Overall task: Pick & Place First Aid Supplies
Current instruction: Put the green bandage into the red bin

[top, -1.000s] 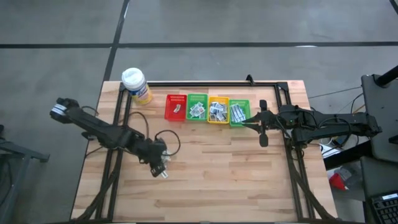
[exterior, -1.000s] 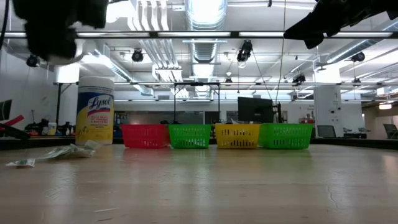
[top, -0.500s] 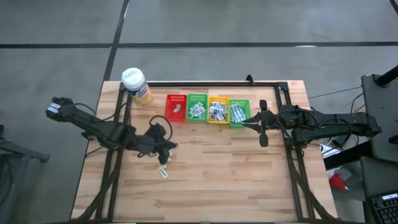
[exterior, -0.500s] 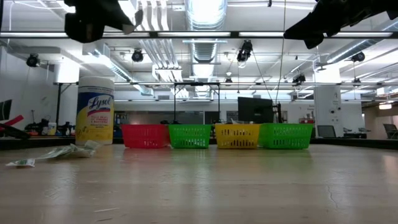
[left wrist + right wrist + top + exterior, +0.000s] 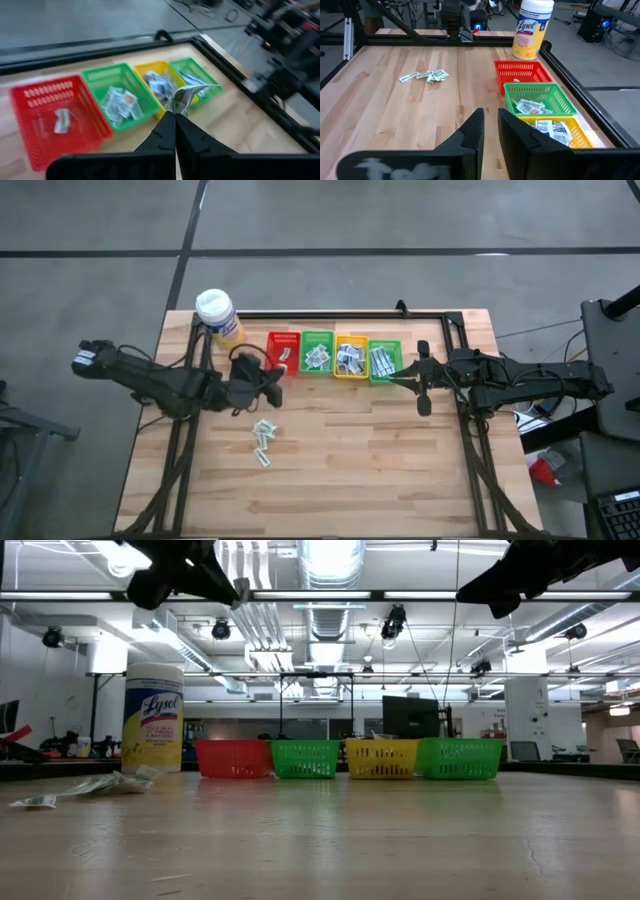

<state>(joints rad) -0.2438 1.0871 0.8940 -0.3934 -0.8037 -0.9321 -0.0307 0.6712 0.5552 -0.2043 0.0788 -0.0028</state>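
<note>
Now the left gripper (image 5: 175, 116) is pressed together on a small white paper packet with green print (image 5: 187, 95), held above the table. Four plastic baskets lie just ahead; the red plastic basket (image 5: 52, 117) is nearest. More flat white packets (image 5: 264, 430) lie on the wooden table (image 5: 400, 460). The right gripper (image 5: 490, 120) waits, slightly apart, beside the outer green basket (image 5: 385, 360).

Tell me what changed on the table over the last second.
The left pincer, shut on a packet, rose from the loose packets at the table's middle and swung toward the row of baskets; it now hangs by the red basket. Those packets lie uncovered. The right pincer stayed beside the far green basket. Baskets and wipes bottle did not move.
</note>
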